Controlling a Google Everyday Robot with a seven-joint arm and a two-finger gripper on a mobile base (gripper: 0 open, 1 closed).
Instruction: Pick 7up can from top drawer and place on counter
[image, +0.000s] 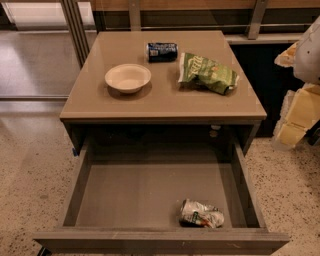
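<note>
The 7up can (201, 214) is silvery-white with green and red marks and a dented body. It lies on its side on the floor of the open top drawer (125, 195), near the front right corner. The drawer is pulled fully out below the tan counter (165, 97). My gripper (298, 114) shows as cream and white parts at the right edge of the camera view. It is to the right of the counter, well above and away from the can, and partly cut off by the frame.
On the counter stand a white bowl (128, 77), a dark blue can (162, 51) lying on its side at the back, and a green chip bag (207, 73) at the right. Speckled floor surrounds the cabinet. A rail and wall run behind.
</note>
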